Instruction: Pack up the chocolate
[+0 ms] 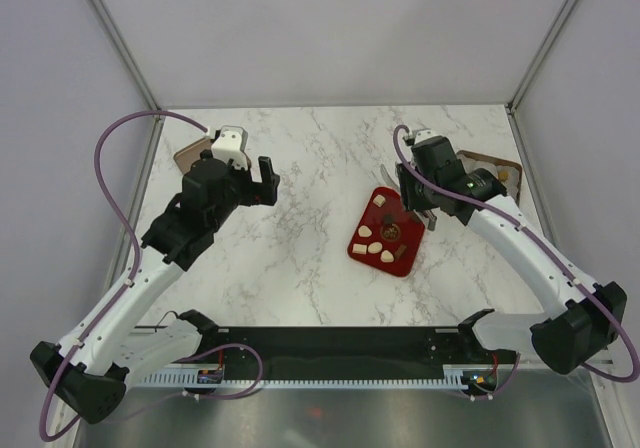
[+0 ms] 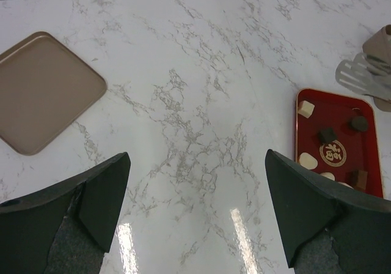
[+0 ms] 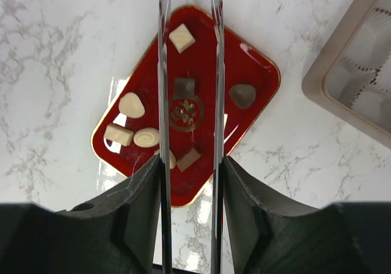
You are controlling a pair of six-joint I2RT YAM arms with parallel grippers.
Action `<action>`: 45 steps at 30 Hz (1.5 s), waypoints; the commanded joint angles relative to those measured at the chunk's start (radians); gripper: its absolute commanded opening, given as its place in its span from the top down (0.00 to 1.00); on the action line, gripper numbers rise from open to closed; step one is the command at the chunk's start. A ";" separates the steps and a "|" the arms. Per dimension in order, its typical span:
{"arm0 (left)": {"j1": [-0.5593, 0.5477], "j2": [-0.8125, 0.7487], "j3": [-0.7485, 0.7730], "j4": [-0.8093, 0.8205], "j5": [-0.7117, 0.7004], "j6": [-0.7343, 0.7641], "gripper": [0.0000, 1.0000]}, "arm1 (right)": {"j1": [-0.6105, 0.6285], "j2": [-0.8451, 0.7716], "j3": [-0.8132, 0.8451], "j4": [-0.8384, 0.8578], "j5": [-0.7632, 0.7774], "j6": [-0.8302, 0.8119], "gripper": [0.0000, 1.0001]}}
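The chocolate lies on a red tray [image 3: 259, 66] [image 1: 360, 252]. I see a cream square [image 3: 182, 37], a dark square [image 3: 184, 87], a dark heart [image 3: 242, 95], a cream heart [image 3: 131, 104], a cream bar [image 3: 118, 134], a swirl round [image 3: 146, 137] and a brown bar [image 3: 189, 158]. My right gripper [image 3: 190, 164] [image 1: 424, 200] hovers over the tray, shut on metal tongs [image 3: 163, 72]. The blades stand apart with no piece gripped between them. My left gripper [image 2: 195, 213] [image 1: 262, 180] hangs open over bare marble, left of the tray [image 2: 369, 112].
A tan box [image 3: 366, 84] [image 1: 500, 173] with white paper cups sits right of the tray. A flat tan lid [image 2: 46, 90] [image 1: 190, 153] lies at the far left of the table. Metal frame posts stand at the back corners.
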 commanded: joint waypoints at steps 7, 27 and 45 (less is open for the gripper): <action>0.006 0.008 0.024 0.018 -0.054 0.013 0.00 | 0.009 0.027 -0.095 0.048 -0.094 -0.091 0.48; 0.006 0.027 0.022 0.021 -0.030 0.007 0.00 | 0.007 0.159 -0.151 0.129 -0.052 -0.169 0.44; 0.006 0.028 0.025 0.018 -0.039 0.008 0.00 | -0.048 0.178 -0.201 0.201 -0.115 -0.169 0.47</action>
